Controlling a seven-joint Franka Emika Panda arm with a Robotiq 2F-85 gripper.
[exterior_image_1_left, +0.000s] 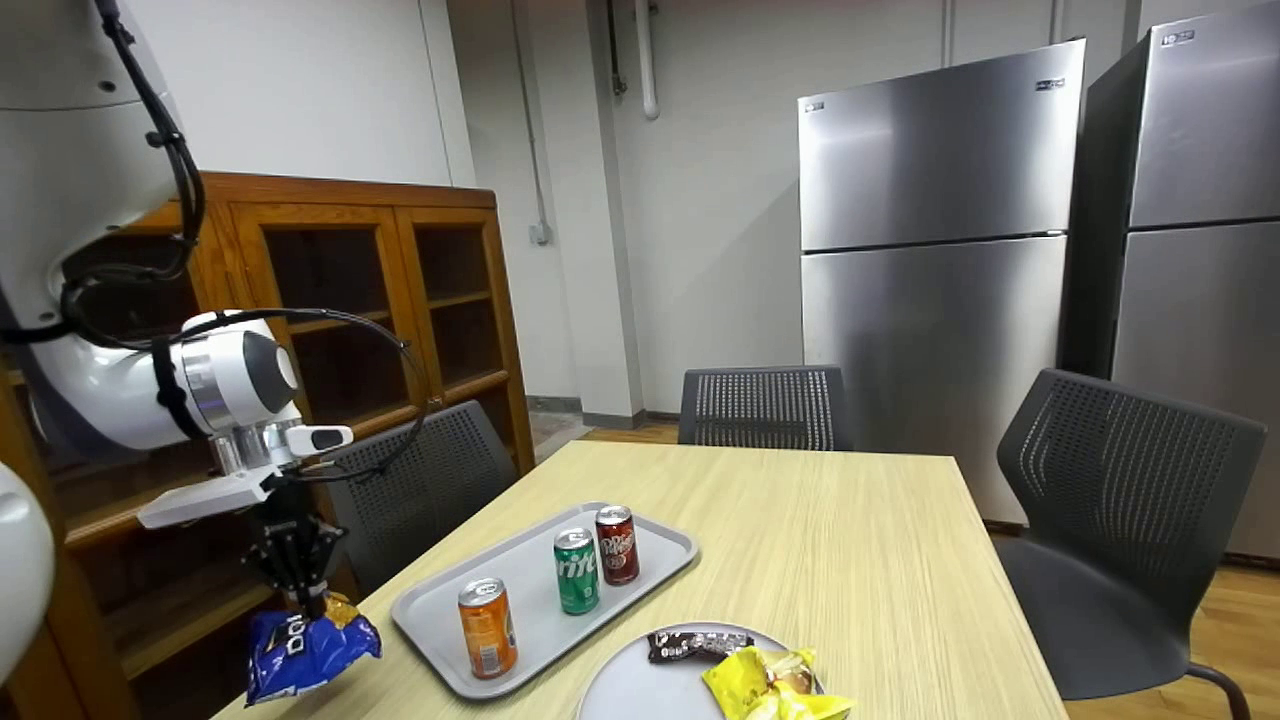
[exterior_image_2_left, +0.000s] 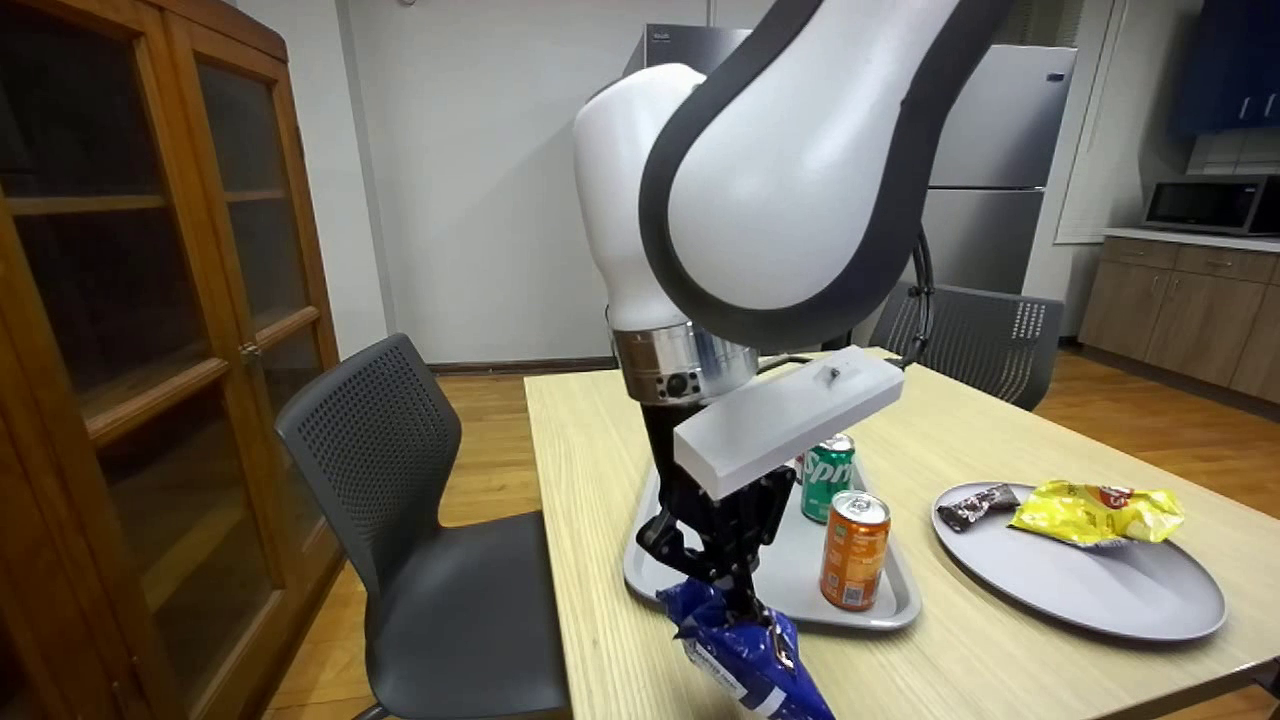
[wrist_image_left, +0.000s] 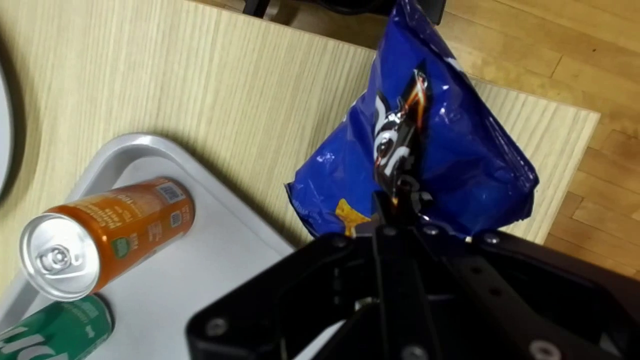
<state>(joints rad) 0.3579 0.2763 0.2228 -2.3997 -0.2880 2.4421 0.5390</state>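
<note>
My gripper (exterior_image_1_left: 312, 603) is shut on a blue chip bag (exterior_image_1_left: 308, 655), pinching its middle so the foil creases around the fingertips. In an exterior view the gripper (exterior_image_2_left: 742, 605) points down with the bag (exterior_image_2_left: 745, 660) below it. In the wrist view the gripper (wrist_image_left: 397, 212) has the bag (wrist_image_left: 470, 165) spread to both sides, over the table's edge near a corner. I cannot tell whether the bag touches the table. The nearest things are a grey tray (exterior_image_1_left: 520, 565) and an orange can (exterior_image_1_left: 487, 628) standing on it. The can also shows in the wrist view (wrist_image_left: 135, 220).
A green can (exterior_image_1_left: 576, 570) and a dark red can (exterior_image_1_left: 617, 545) also stand on the tray. A grey plate (exterior_image_2_left: 1085, 590) holds a yellow packet (exterior_image_2_left: 1095, 512) and a dark wrapped bar (exterior_image_2_left: 978, 508). Chairs (exterior_image_2_left: 400, 470) surround the table (exterior_image_1_left: 800, 540); a wooden cabinet (exterior_image_1_left: 370, 290) stands behind the arm.
</note>
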